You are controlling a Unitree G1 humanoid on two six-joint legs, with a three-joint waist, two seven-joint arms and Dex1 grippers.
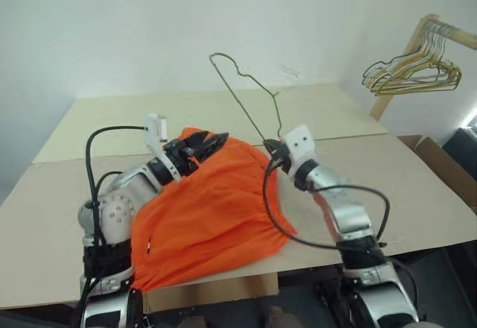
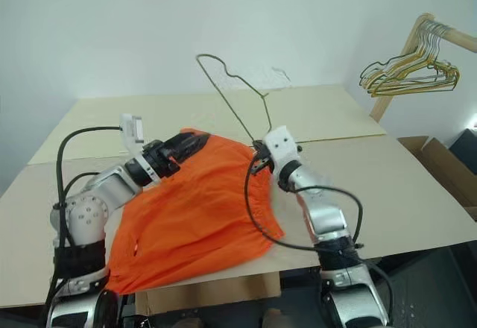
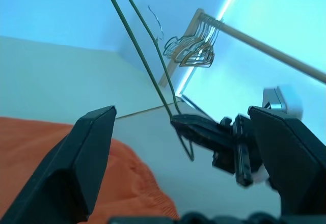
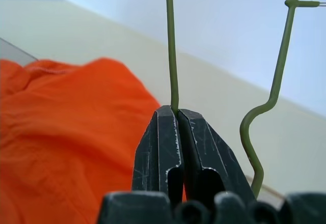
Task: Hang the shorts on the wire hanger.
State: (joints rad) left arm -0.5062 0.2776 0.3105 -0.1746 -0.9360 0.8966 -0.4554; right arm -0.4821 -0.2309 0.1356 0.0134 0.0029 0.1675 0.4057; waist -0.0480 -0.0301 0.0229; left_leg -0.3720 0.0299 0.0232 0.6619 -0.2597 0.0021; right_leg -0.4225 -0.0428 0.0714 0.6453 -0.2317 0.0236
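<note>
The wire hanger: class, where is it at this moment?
In the left eye view the wire hanger stands up at centre, pinched in the shut right gripper just past the shorts' right edge, above the table.

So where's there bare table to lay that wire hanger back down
Bare table lies behind the shorts toward the wall, and right of the right gripper toward the rack of hangers. The middle is crowded: shorts, both arms, the raised wire hanger.

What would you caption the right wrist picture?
Right gripper shut on the wire hanger, beside the orange shorts.
</note>
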